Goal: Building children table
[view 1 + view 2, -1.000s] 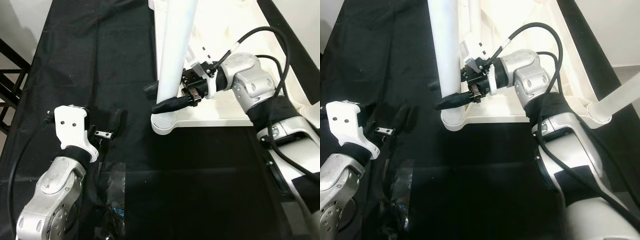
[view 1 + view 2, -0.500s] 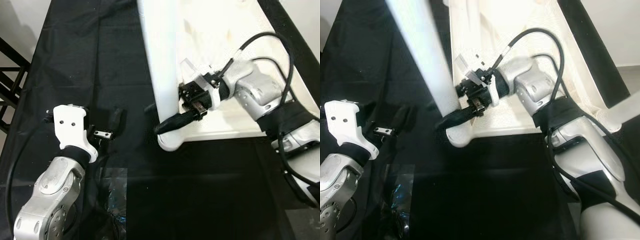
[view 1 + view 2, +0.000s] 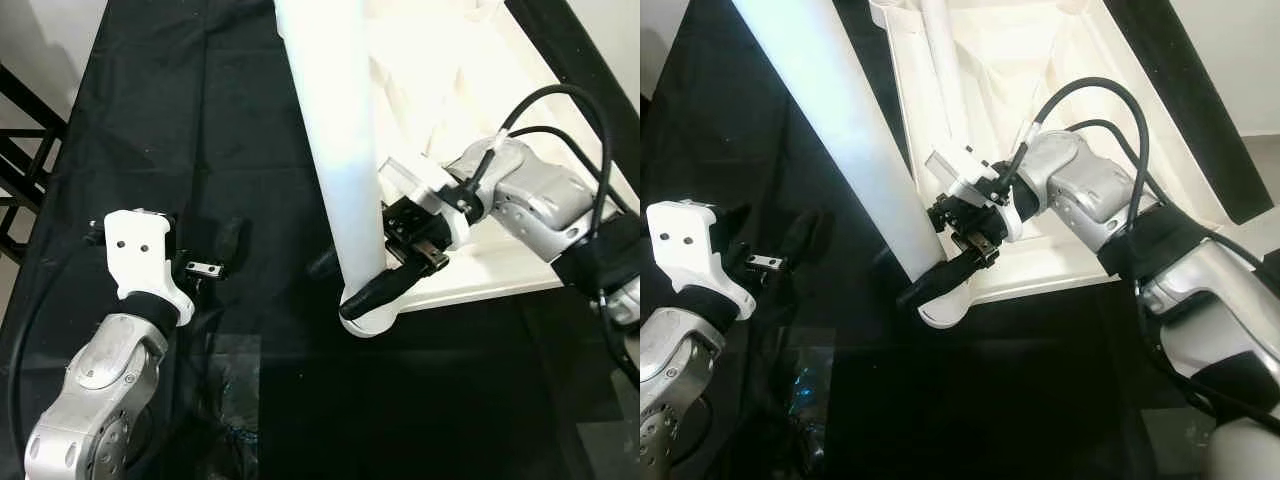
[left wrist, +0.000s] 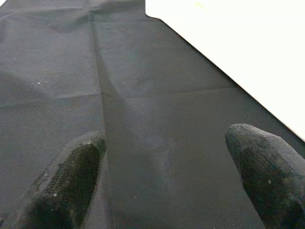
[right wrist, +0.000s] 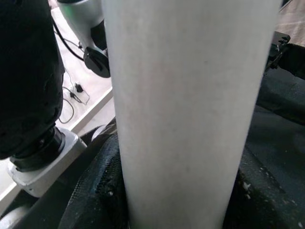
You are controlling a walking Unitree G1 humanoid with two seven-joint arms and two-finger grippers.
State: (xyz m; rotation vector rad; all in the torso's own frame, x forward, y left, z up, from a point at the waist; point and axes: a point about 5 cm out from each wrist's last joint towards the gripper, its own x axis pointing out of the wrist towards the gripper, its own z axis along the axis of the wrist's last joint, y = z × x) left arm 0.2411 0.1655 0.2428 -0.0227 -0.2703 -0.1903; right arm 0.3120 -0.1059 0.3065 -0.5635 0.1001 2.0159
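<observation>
Table leg (image 3: pixel 335 150) stands at tabletop's (image 3: pixel 470 90) left corner; plastic bag (image 3: pixel 225 390) lies front-left on cloth (image 3: pixel 230 130).

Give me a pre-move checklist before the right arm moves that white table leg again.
1. Right gripper closed around the white cylindrical table leg near its base: ok.
2. Leg seated in the corner socket of the overturned white plastic tabletop: cannot tell.
3. Leg upright relative to the tabletop: cannot tell.
4. Left gripper open, away from the leg, above the black cloth: ok.
5. Clear plastic bag away from the leg: ok.
</observation>
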